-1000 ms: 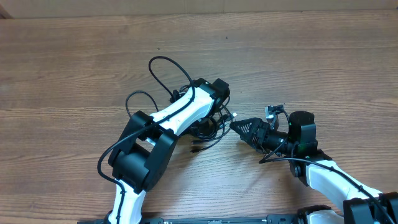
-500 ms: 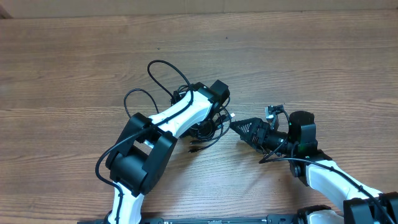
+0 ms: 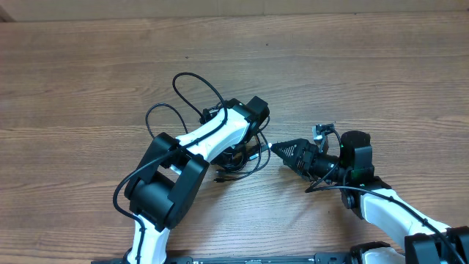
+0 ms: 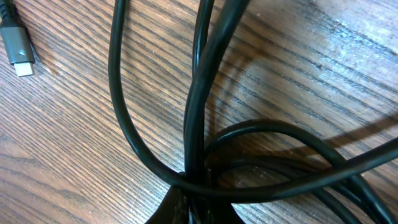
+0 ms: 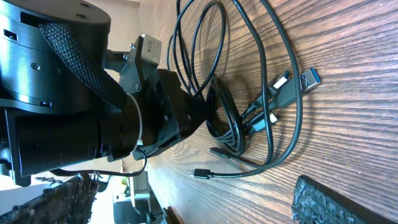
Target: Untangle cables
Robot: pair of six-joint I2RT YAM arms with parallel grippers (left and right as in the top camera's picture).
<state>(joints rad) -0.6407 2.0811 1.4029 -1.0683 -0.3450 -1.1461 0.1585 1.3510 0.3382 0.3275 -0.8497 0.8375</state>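
Observation:
The cables [image 3: 236, 155] are thin black cords bunched on the wooden table, with loose loops [image 3: 192, 86] running out to the upper left. In the left wrist view several strands [image 4: 199, 112] cross and meet at my left gripper [image 4: 196, 202], which is shut on them. A silvery-tipped plug [image 4: 17, 48] lies apart at the upper left. My right gripper [image 3: 277, 147] points left just right of the bunch, open and holding nothing. Both of its fingers [image 5: 336, 202] show in the right wrist view, clear of the cable plugs [image 5: 280, 84].
The left arm's white link and black wrist [image 3: 253, 110] hang over the bunch and hide part of it from above. A small black plug [image 5: 202, 173] on a loose end lies just in front of the bunch. Thicker arm cables [image 3: 326, 132] sit by the right wrist.
My left gripper has closed onto the cable strands. The bunch and its loose plug end have shifted slightly left. The right arm has not moved.

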